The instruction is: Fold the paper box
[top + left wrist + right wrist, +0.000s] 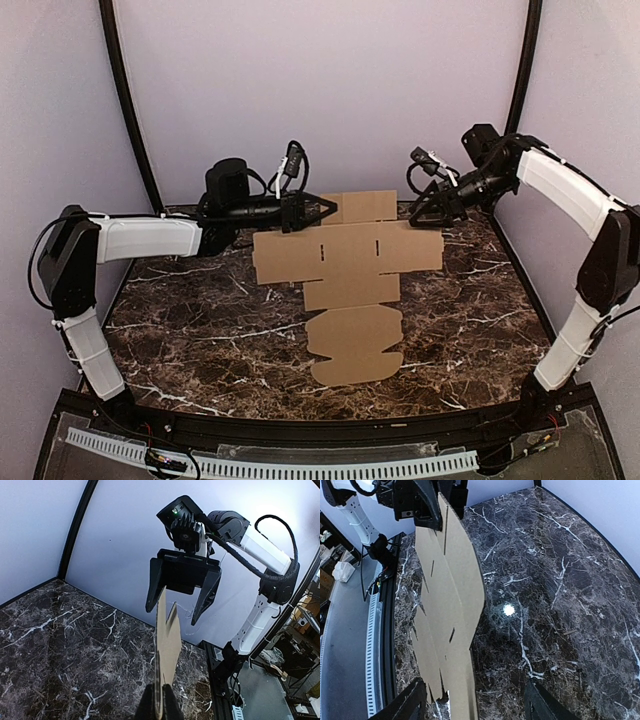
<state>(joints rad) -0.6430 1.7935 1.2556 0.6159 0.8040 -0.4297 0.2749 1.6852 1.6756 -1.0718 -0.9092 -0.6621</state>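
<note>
The paper box (350,270) is a flat brown die-cut sheet with slots and rounded tabs, held up over the middle of the marble table. My left gripper (318,211) is shut on the sheet's far left edge. In the left wrist view its fingers (150,707) pinch the cardboard (167,640), seen edge-on. My right gripper (420,212) is open at the sheet's far right edge. Seen from the left wrist, that right gripper (177,612) straddles the edge with its fingers apart. In the right wrist view the sheet (450,595) runs between the spread fingers of my right gripper (475,707) toward the left gripper (427,507).
The dark marble table (200,300) is closed in by pale purple walls at the back and sides, with black frame posts in the corners. A black rail with a white slotted strip (300,465) runs along the near edge.
</note>
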